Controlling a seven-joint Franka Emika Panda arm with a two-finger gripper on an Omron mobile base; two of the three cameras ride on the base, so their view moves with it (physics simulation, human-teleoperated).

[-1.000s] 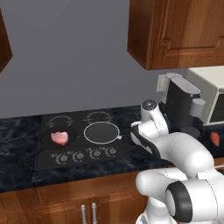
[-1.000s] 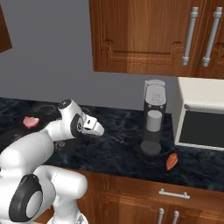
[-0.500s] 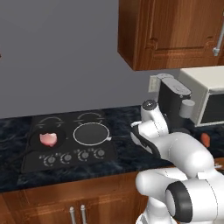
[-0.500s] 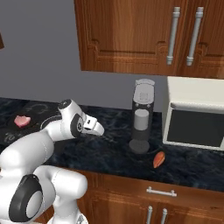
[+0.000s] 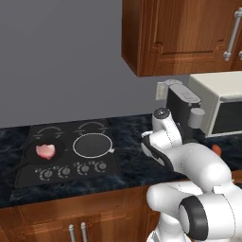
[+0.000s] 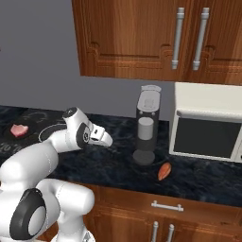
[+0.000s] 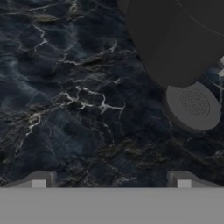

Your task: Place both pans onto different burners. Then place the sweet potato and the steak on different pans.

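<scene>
The steak (image 5: 46,150) lies in the matte black pan (image 5: 33,157) on the front left burner of the cooktop (image 5: 67,140). The silver-rimmed pan (image 5: 92,145) sits empty on the front right burner. Two rear burners (image 5: 92,125) are bare. The sweet potato (image 6: 164,171) lies on the dark counter in front of the coffee machine (image 6: 147,124), to the right of my gripper (image 6: 106,140). In the hand view my gripper (image 7: 111,181) is open with nothing between its fingertips (image 7: 39,179), hovering over marble counter beside the machine's round base (image 7: 193,105).
A white microwave (image 6: 207,127) stands right of the coffee machine. Wooden wall cabinets (image 6: 156,38) hang overhead. The cooktop's knobs (image 5: 73,170) line its front edge. The counter (image 6: 118,163) runs between the cooktop and the coffee machine.
The whole scene has slid left in both base views, so the base has driven right. The arm keeps the same pose. The steak and pans stay put on the cooktop.
</scene>
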